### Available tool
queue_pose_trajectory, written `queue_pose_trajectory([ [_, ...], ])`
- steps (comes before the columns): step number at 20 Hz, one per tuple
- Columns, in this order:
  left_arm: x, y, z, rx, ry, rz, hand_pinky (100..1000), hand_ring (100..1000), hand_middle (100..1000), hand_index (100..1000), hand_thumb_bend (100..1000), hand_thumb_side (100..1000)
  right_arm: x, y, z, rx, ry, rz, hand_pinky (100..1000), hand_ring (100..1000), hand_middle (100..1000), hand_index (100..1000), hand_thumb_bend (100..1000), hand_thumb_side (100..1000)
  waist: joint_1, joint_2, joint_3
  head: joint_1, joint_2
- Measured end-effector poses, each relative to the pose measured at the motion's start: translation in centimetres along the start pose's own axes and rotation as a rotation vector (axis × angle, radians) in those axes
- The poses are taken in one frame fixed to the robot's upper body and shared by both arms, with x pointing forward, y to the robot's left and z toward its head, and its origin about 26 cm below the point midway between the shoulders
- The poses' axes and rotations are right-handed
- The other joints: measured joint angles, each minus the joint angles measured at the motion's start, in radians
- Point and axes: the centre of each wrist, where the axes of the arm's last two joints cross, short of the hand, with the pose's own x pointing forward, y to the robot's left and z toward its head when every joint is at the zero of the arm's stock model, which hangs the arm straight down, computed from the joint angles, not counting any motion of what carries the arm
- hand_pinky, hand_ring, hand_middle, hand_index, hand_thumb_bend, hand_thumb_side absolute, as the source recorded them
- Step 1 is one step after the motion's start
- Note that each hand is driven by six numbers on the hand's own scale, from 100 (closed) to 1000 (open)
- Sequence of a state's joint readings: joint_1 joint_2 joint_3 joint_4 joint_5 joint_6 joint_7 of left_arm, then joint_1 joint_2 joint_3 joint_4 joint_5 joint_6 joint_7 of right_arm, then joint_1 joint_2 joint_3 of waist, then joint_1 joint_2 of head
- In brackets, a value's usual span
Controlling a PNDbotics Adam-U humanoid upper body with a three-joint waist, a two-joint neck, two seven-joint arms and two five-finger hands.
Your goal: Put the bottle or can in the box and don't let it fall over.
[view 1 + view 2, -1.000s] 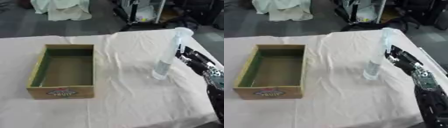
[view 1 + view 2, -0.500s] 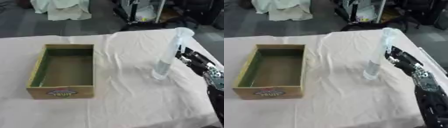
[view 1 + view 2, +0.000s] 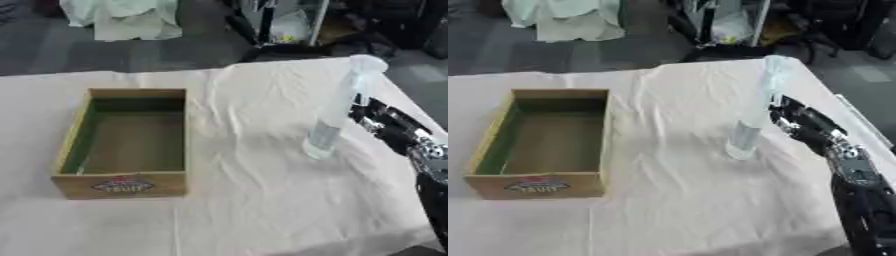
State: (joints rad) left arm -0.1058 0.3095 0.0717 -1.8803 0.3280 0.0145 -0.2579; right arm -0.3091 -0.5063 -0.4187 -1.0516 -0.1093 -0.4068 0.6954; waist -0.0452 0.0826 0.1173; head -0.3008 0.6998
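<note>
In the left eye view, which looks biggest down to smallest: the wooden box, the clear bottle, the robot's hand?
1. Wooden box.
2. Clear bottle.
3. Right hand, though only partly visible, so its place after the bottle is unsure.

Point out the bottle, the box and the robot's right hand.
bottle [image 3: 332, 120], left eye view, on its clear middle.
box [image 3: 122, 183], left eye view, on its labelled front wall.
right hand [image 3: 802, 122], right eye view, on its back.

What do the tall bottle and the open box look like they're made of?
The bottle looks like clear, glossy plastic: the cloth shows through its body, though glass can't be ruled out. The box looks like matte brown cardboard or thin wood, with a printed label on its front wall and a greenish inner lining; the view leaves it open which.
</note>
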Motion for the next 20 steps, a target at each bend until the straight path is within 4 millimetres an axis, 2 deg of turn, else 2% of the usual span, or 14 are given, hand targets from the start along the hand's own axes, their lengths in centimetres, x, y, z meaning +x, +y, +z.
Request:
queue_pose_trajectory([
  [20,0.00,0.00,0.00,0.000,0.000,0.000,1000,1000,1000,773,101,813,-0.19,-0.17,0.83,-0.013,0.007,0.011,1000,1000,1000,1000,100,470,0.000,0.000,-0.004,0.006,0.000],
])
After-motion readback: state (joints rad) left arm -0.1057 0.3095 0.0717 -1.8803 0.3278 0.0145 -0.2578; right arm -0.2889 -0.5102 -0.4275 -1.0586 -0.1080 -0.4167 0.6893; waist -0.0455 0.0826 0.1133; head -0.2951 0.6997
